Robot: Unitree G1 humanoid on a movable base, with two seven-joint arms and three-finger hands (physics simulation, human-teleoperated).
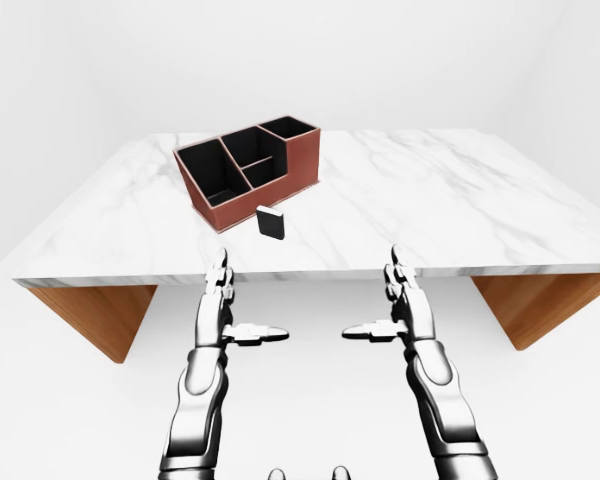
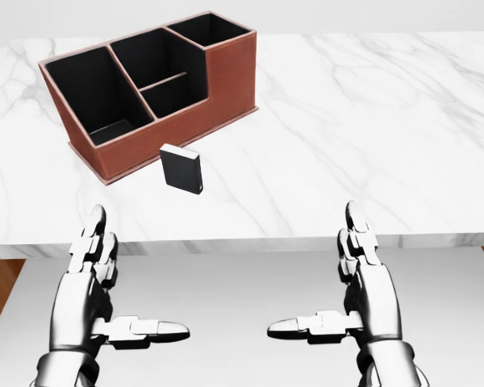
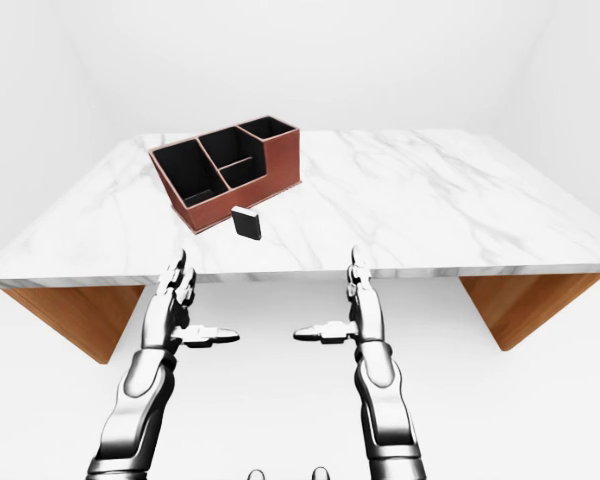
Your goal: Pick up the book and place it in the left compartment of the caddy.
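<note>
No readable text, labels, brands or numbers anywhere. The book (image 2: 181, 168), centre-left in the head view, shows a plain dark cover; the caddy (image 2: 226, 76), upper left, has bare brown walls.

We are holding both arms out ahead of us, side by side and well apart, forearms rising from the bottom of the head view. Our left hand (image 2: 97, 278) is standing open, its fingers (image 2: 95, 234) pointing up the view and its thumb reaching sideways toward the other hand. Our right hand (image 2: 363, 278) is mirroring it, fingers (image 2: 356, 230) spread upward, thumb pointing left, and neither hand is gripping anything.
</note>
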